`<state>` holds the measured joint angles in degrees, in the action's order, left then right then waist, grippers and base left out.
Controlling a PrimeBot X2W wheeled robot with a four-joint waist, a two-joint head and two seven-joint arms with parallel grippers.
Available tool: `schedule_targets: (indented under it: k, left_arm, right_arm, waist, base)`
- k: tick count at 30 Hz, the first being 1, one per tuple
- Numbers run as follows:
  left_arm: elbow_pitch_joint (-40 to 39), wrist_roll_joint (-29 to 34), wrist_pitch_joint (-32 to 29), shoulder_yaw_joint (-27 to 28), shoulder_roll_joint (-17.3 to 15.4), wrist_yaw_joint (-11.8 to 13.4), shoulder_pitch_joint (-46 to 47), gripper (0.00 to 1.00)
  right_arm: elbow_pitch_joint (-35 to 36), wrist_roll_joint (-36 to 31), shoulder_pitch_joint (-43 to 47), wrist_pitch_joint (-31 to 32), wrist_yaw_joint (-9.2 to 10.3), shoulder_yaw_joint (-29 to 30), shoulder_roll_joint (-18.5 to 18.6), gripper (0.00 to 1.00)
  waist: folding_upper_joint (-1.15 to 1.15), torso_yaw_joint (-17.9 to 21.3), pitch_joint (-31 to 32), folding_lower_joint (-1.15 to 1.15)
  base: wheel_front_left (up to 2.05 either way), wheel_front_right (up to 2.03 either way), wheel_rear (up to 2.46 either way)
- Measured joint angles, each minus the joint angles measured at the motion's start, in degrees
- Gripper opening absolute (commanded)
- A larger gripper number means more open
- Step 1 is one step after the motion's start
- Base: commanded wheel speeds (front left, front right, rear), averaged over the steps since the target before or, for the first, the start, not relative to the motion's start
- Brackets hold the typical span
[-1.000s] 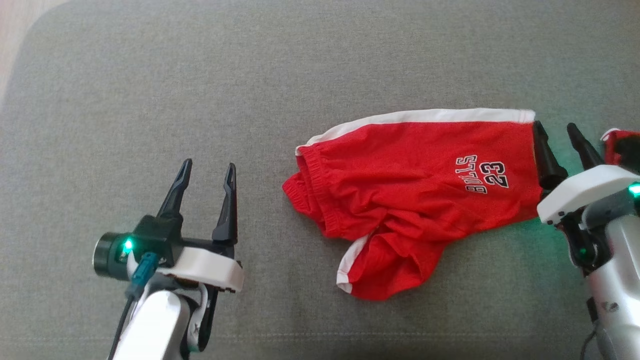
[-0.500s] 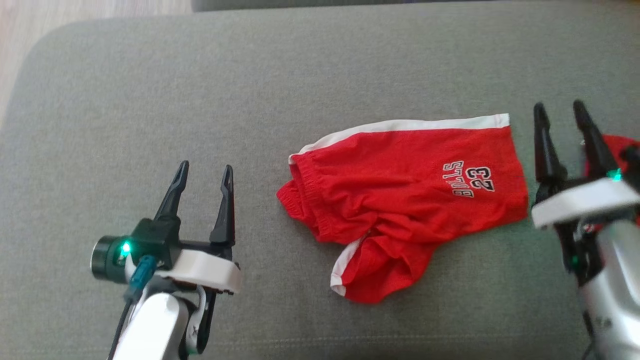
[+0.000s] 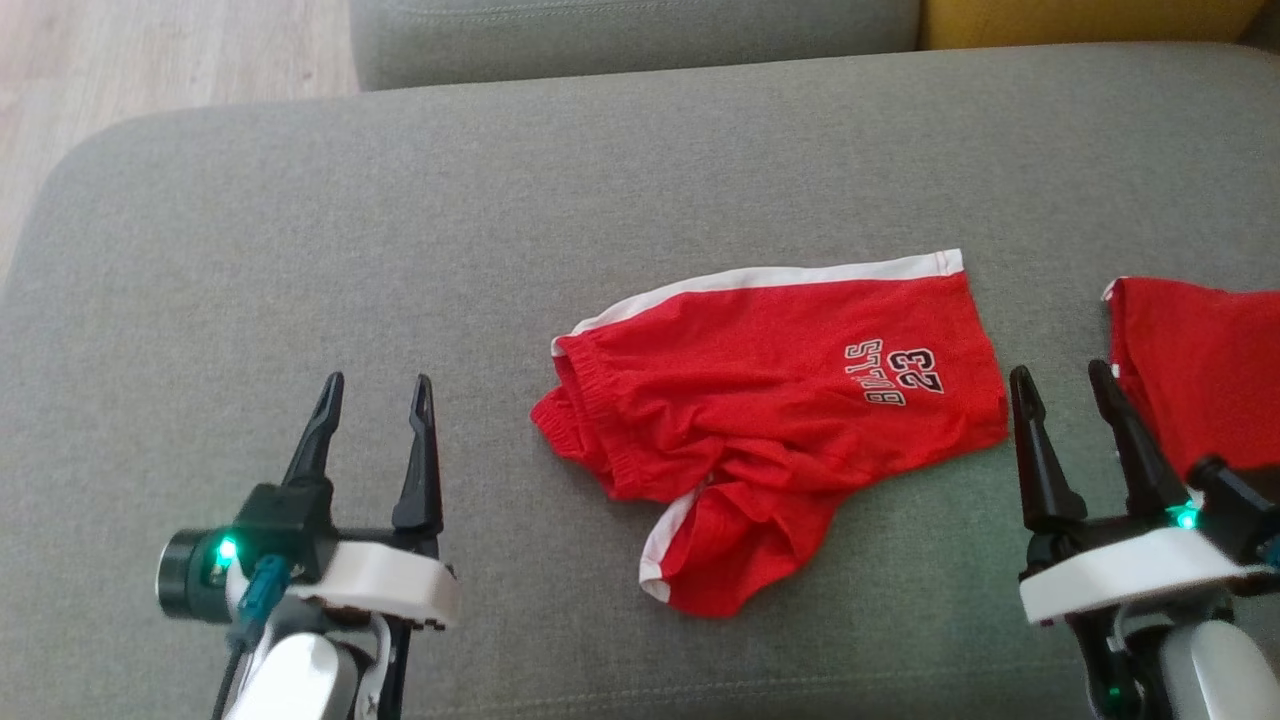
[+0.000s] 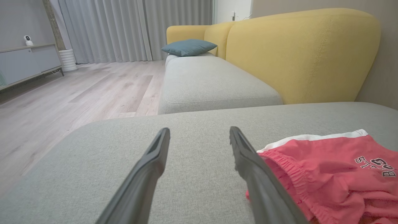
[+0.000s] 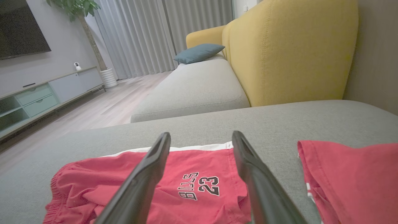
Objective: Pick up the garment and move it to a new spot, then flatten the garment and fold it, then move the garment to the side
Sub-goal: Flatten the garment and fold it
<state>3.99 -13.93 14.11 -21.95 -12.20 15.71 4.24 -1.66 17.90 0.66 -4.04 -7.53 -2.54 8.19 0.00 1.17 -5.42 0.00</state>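
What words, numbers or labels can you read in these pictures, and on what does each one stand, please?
"23": clear, in dark print near the leg hem of the red fabric shorts with a white side stripe.
"BULLS": right beside the number on the same shorts; a crease distorts its middle letters, so this reading is likely, not certain.
Nothing else is readable: the second red cloth shows no print on its visible part.

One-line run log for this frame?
red shorts: rumpled on grey cushion, not held | left gripper: open, clear of shorts | right gripper: open, beside leg hem | second red garment: far right
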Motion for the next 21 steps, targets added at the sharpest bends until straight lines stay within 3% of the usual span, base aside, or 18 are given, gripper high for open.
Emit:
schedule_targets:
  k: [16,21]
  left_arm:
    - [-0.36,0.27,-1.70,-1.96,-0.47,0.33,-0.23,1.00]
    - [0.37,0.03,-4.34,-5.52,1.24,-2.60,3.72,1.00]
  right_arm:
    - [5.54,-0.85,1.42,3.90,0.00,1.32,-0.78,1.00]
    - [6.00,-0.86,1.39,4.14,0.00,1.35,-0.78,1.00]
  waist:
    - [0.00,-0.11,0.14,0.00]
    - [0.00,-0.14,-0.85,0.00]
  base:
    - [0.00,0.00,0.00]
    - [0.00,0.00,0.00]
